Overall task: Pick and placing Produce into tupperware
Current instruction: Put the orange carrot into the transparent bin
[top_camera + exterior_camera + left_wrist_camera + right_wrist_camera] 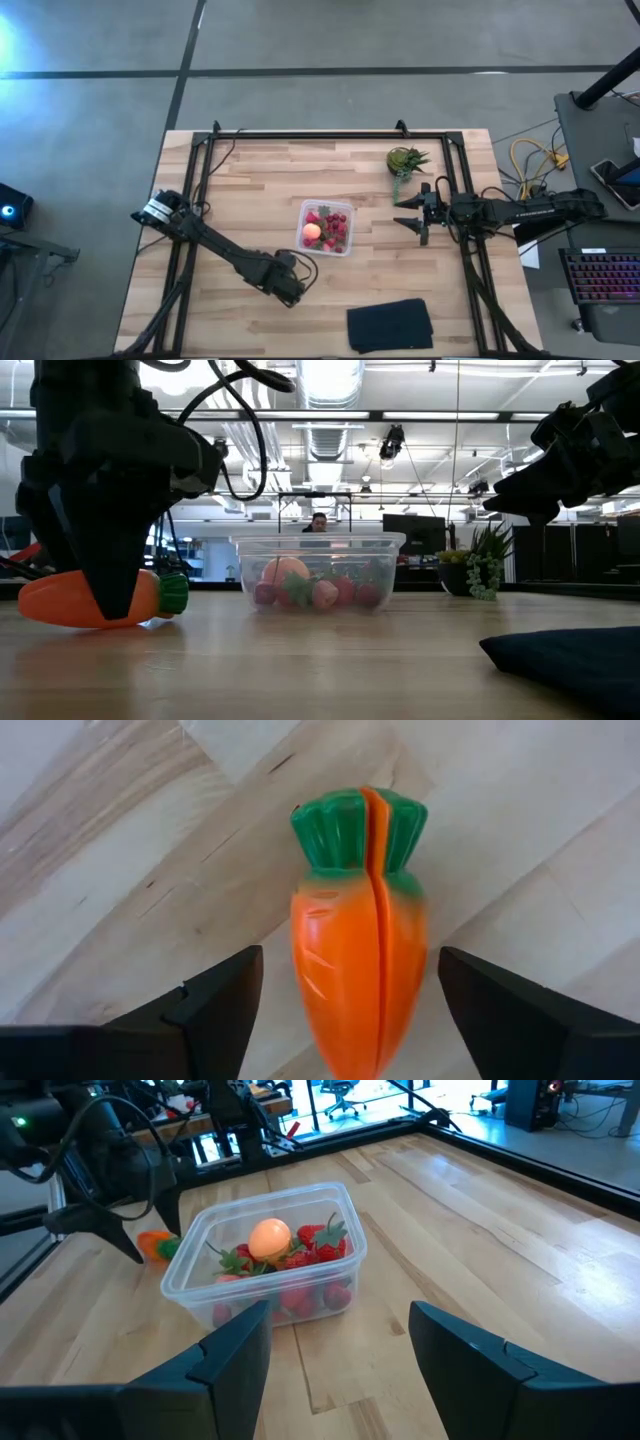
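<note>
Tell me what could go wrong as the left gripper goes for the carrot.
The left gripper straddles the carrot with open fingers that do not touch it; the smooth, tapered body could squirt out on closing. The tupperware is already crowded with berries and a round fruit, so the carrot may not seat.

The carrot's tip is cut off between the left gripper's fingers.

1. The tupperware sits mid-table, with berries and a round fruit inside it.
2. The carrot lies on the table between the left gripper fingers, near the front edge.
3. The potted plant stands behind the right gripper.
4. The cloth lies at the front right.
</note>
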Motion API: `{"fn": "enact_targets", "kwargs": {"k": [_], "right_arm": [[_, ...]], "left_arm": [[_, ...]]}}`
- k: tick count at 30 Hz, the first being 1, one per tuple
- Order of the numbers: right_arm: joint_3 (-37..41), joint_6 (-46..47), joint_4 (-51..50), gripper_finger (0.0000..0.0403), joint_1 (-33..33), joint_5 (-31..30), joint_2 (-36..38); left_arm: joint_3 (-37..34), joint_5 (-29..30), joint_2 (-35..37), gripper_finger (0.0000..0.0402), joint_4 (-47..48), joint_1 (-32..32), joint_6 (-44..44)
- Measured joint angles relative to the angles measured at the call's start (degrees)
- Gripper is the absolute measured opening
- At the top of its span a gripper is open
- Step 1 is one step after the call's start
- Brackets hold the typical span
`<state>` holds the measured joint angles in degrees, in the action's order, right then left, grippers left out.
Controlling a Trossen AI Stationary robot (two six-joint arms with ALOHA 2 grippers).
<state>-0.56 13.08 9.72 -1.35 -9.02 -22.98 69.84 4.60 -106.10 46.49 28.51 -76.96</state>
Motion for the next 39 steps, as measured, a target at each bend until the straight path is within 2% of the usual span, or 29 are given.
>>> {"fn": "enact_targets", "kwargs": {"k": [14,24,30,33,37,39], "right_arm": [[0.0,0.0,0.0,0.0228,-0.02,-0.01,0.02],[0.0,0.0,0.0,0.0228,-0.01,0.0,0.0],[0.0,0.0,0.0,0.0228,0.0,0.0,0.0],[0.0,0.0,0.0,0.0228,-0.02,0.01,0.0],[0.0,0.0,0.0,0.0228,-0.02,0.0,0.0],[0.0,0.0,0.0,0.0228,-0.02,0.0,0.0]], "left_arm": [[0.0,3.48,0.0,0.018,-0.03,-0.6,1.45],[2.03,3.62,3.47,0.0163,0.08,-4.02,6.99],[6.38,9.98,8.14,0.0163,-0.19,-9.13,15.65],[8.95,13.9,9.63,0.0163,-1.38,-12.47,22.99],[10.71,14.21,10.38,0.0162,-8.07,-16.39,35.98],[10.83,14.02,10.11,0.0166,-11.05,-18.17,38.49]]}}
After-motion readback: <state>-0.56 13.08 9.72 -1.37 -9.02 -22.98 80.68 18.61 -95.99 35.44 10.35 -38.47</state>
